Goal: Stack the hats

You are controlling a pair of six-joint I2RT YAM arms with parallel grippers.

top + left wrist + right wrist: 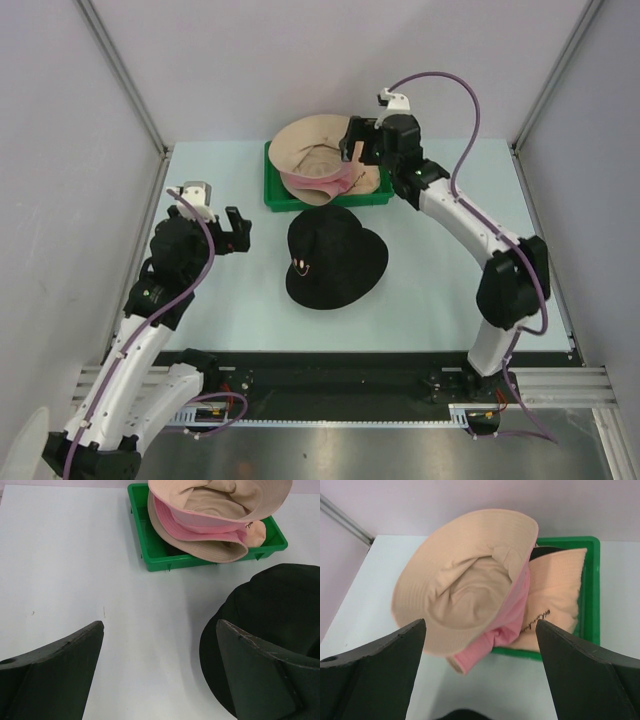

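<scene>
Beige soft fabric bucket hat (303, 148), brim up, tops a pink fabric hat (338, 181) and another beige one in the green plastic tray (272, 196) at the far centre. Black fabric bucket hat (336, 260) lies on the table just near of the tray. Right gripper (356, 148) hovers over the pile, jaws apart, empty. Left gripper (238, 230) sits left of the black hat, jaws apart.

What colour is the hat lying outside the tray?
Black. The hat shows best from the top camera.

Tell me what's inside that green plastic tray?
Soft fabric bucket hats, piled: an upturned beige hat on top, a pink hat beneath, a second beige hat lowest. They cover most of the green tray, so anything underneath is hidden.
</scene>
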